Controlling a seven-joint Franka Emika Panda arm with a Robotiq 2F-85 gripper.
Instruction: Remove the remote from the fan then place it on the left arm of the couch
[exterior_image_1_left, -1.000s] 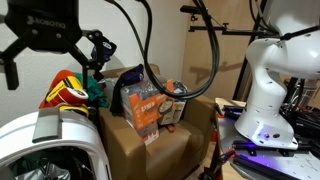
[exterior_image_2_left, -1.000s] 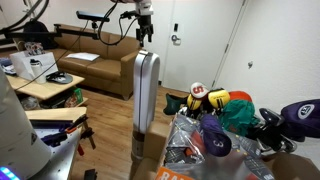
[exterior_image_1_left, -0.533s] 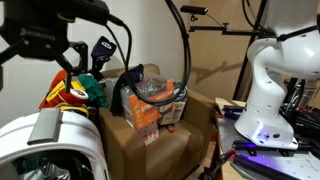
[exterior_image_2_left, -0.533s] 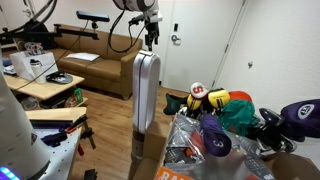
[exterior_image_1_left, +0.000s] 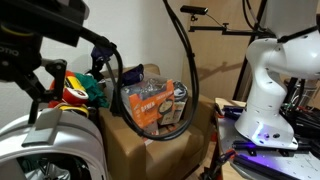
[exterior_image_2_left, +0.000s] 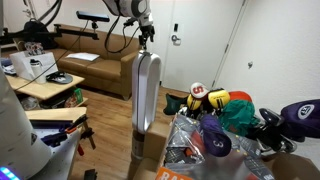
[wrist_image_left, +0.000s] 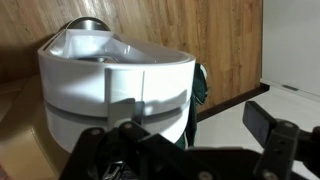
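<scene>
The fan is a tall white tower (exterior_image_2_left: 147, 95) in an exterior view, and its rounded white housing (exterior_image_1_left: 48, 140) fills the lower left of the other. In the wrist view the fan (wrist_image_left: 110, 85) lies just ahead, with a grey strip across its near top, likely the remote. My gripper (exterior_image_2_left: 146, 42) hangs open just above the fan's top, holding nothing. Its dark fingers also show close up (exterior_image_1_left: 65, 75) and along the wrist view's bottom (wrist_image_left: 190, 140). The brown couch (exterior_image_2_left: 95, 70) stands behind the fan by the wall.
A cardboard box (exterior_image_1_left: 150, 145) with snack bags (exterior_image_1_left: 150, 105) and golf club covers (exterior_image_2_left: 215, 100) stands next to the fan. My own white arm (exterior_image_1_left: 270, 80) stands beyond it. A desk with clutter (exterior_image_2_left: 45, 80) is near the couch. Black cables (exterior_image_1_left: 185, 60) hang from my arm.
My gripper has come down toward the fan's top, staying open. The fan has turned a little; nothing else has moved.
</scene>
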